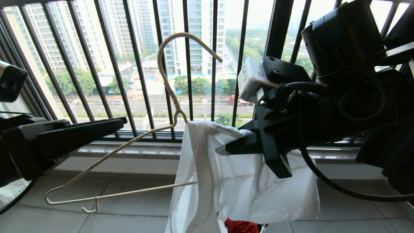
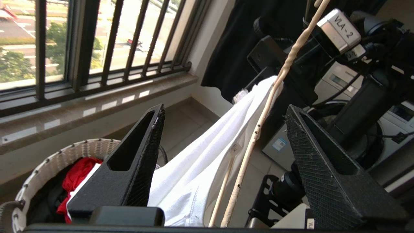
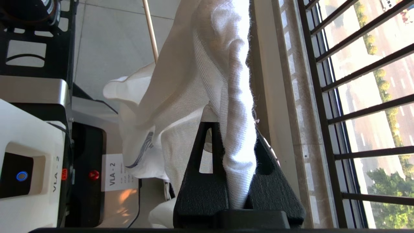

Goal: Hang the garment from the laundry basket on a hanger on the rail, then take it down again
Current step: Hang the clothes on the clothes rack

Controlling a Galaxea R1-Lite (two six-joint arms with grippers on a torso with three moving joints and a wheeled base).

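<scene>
I have the right gripper (image 1: 226,149) pinched tight on a fold of the garment (image 1: 239,184) near its collar, and in the right wrist view the white cloth is squeezed up between both fingers (image 3: 200,174), so that grip looks sound. The T-shirt hangs from there toward six o'clock, its lower edge over the laundry basket (image 2: 48,161), where a red garment (image 2: 79,173) lies. The hanger (image 1: 168,84) is only half dressed as I read it: its hook stands at twelve o'clock above the collar, the shoulder toward three o'clock is inside the shirt, while the arm and bottom wire running out toward eight o'clock are bare. My left gripper (image 2: 223,129) sits at nine o'clock of the shirt with its jaws spread wide and nothing between them but air; the hanger's twisted neck and the shirt show in the gap, not touched. The rail is not in view, so I would not lift yet. To do this step well I judge I should bring the left fingers (image 1: 81,129) to the loose side of the neck opening, take only one layer, and draw it over the bare shoulder while the right holds steady, since a tug could tip the hanger out.
</scene>
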